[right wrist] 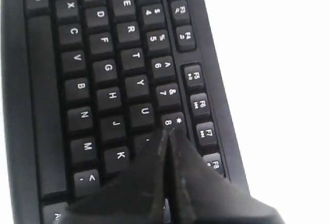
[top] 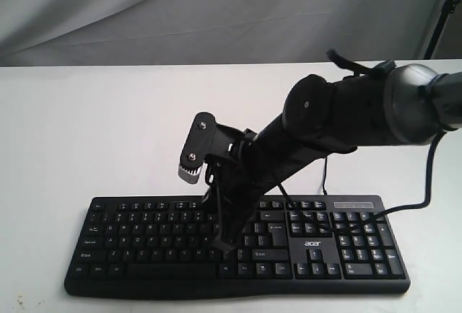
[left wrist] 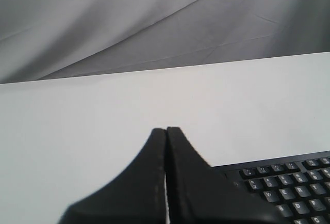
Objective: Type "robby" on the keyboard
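Observation:
The black keyboard [top: 144, 241] lies along the near edge of the white table, with its acer logo [top: 312, 244] to the right of the middle. My right gripper [top: 224, 244] reaches across from the right and points down at the letter keys, fingers pressed together. In the right wrist view its shut tip [right wrist: 167, 131] sits over the I key, just under the 8 key, on the keyboard [right wrist: 103, 69]. It holds nothing. My left gripper [left wrist: 166, 129] is shut and empty above bare table, with the keyboard's corner [left wrist: 289, 182] beside it. The left arm does not show in the exterior view.
A thin black cable [top: 404, 208] runs from the keyboard's back right up past the right arm. The white table [top: 86, 125] stretches behind the keyboard to a grey cloth backdrop [top: 216, 10]. A dark stand pole [top: 440, 10] is at the far right.

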`<state>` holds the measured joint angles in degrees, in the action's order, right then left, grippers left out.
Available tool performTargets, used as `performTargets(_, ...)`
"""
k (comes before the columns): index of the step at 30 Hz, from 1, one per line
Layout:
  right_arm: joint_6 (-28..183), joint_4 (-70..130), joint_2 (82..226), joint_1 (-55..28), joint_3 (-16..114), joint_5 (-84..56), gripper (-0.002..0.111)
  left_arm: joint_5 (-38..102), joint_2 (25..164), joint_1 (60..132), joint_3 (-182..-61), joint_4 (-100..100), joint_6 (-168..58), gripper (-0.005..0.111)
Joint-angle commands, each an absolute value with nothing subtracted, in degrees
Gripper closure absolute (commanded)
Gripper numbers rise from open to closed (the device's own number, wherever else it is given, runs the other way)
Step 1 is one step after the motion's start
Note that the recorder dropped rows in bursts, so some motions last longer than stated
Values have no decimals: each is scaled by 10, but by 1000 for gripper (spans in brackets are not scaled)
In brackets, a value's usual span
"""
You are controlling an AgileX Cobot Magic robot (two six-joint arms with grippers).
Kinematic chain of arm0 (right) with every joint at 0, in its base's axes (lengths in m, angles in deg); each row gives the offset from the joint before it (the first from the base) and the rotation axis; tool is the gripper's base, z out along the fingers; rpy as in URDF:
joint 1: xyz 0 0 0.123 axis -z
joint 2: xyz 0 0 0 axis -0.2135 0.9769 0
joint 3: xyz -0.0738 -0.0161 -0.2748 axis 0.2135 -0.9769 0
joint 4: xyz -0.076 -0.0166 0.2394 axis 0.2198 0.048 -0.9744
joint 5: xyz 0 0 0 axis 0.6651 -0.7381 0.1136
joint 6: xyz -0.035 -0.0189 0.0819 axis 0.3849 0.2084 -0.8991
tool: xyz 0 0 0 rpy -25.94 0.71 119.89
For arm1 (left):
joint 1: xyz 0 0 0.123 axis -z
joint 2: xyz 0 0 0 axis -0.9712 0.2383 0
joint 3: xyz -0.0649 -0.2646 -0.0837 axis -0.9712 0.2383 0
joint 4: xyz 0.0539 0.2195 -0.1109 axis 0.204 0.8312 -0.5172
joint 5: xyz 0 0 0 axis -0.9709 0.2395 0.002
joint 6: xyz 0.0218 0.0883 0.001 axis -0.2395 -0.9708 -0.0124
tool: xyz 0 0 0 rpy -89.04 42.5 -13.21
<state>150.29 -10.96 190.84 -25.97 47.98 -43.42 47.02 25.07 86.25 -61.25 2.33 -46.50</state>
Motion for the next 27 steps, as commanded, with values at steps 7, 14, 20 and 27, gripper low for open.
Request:
performTargets(7, 1541, -175, 1942, -296, 527, -467, 108, 467, 249, 866, -610, 26, -463, 107)
performTargets(14, 1541, -185, 1965, -305, 542, -493, 108, 467, 249, 866, -610, 26, -463, 107)
performTargets(20, 1544, -184, 1966, -313, 542, -498, 108, 467, 249, 866, -610, 26, -463, 107)
performTargets(27, 1545, -184, 1968, -317, 542, -503, 108, 467, 249, 866, -610, 26, -463, 107)
